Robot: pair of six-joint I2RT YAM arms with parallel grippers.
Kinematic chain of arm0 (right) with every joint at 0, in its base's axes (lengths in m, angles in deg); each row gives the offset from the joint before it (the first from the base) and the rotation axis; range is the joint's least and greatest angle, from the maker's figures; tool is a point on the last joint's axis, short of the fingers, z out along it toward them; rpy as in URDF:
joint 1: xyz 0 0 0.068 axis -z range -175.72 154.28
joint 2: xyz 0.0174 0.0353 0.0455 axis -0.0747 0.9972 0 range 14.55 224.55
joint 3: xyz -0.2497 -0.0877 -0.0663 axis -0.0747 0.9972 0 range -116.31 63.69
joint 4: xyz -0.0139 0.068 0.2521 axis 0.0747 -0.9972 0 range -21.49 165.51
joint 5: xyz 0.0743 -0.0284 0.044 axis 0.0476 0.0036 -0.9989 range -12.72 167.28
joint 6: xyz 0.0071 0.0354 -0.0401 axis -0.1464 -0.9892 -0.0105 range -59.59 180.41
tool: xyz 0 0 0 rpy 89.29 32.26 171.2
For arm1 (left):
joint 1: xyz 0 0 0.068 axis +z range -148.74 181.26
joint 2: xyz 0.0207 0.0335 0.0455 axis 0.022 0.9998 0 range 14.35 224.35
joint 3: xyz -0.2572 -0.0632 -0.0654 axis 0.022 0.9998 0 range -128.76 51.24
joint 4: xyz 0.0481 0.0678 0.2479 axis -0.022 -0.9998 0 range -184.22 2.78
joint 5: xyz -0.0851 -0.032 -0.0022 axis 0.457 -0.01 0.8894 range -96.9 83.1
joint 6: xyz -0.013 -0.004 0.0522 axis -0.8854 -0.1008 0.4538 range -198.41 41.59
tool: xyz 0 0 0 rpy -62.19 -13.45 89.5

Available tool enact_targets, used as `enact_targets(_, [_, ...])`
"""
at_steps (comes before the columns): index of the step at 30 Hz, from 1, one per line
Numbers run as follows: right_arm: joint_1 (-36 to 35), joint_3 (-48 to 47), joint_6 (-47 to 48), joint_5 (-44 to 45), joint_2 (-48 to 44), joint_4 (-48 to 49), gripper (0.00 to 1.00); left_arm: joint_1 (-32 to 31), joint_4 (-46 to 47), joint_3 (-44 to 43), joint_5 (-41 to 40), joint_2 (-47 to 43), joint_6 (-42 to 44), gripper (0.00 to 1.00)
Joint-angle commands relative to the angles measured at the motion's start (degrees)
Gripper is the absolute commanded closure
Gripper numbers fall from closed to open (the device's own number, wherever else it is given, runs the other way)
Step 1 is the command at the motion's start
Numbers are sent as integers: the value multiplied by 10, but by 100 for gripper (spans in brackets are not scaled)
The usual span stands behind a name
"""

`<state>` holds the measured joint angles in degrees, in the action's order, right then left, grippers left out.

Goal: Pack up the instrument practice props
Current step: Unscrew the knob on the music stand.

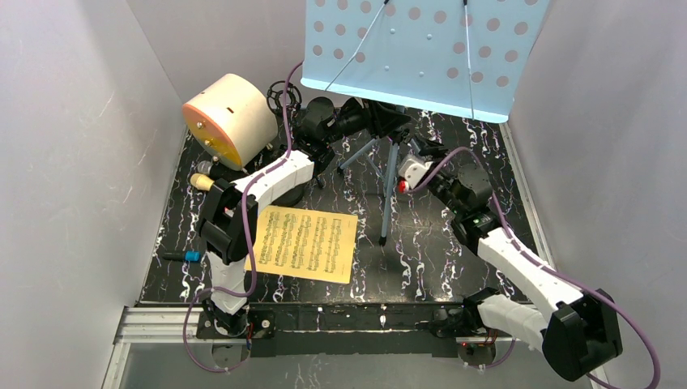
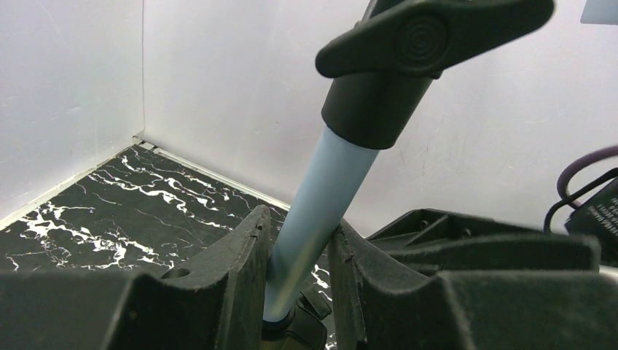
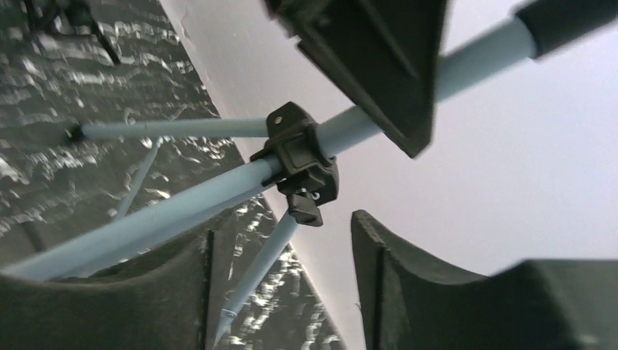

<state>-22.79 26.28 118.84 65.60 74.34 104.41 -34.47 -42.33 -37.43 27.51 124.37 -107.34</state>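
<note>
music rack: top cut off | cream microphone: mostly hidden

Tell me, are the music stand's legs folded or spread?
Spread: the legs splay apart from the black hub in both the top and right wrist views.

Your left arm white-shelled with black joints, your right arm the same, purple cables looped along both, black ridged jaws.

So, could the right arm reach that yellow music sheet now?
Probably yes: the yellow score sheet lies uncovered and the right gripper has open jaws, though the blue music stand stands between.
</note>
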Motion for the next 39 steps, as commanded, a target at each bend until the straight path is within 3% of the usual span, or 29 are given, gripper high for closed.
enact_targets(1, [4, -9, -334, 45, -29, 24, 29, 2, -73, 9, -16, -20, -9, 100])
enact_targets(4, [24, -21, -485, 52, -30, -13, 21, 2, -74, 10, -17, -23, -8, 100])
enact_targets(11, [96, -51, -800, -25, -12, -36, 16, 2, -79, 10, -17, -26, -4, 100])
enact_targets(14, [125, -52, -925, -91, 10, 3, 16, 2, -79, 8, -16, -24, -7, 100])
enact_targets(18, [131, -55, -1044, -113, 43, 58, 16, 2, -79, 6, -15, -24, -8, 100])
enact_targets(29, [151, -74, -1167, -87, 81, 74, 31, 2, -78, -19, 3, -20, 6, 100])
enact_targets(39, [167, -84, -1204, -113, 104, 80, 49, 2, -77, -28, 3, -20, 10, 100])
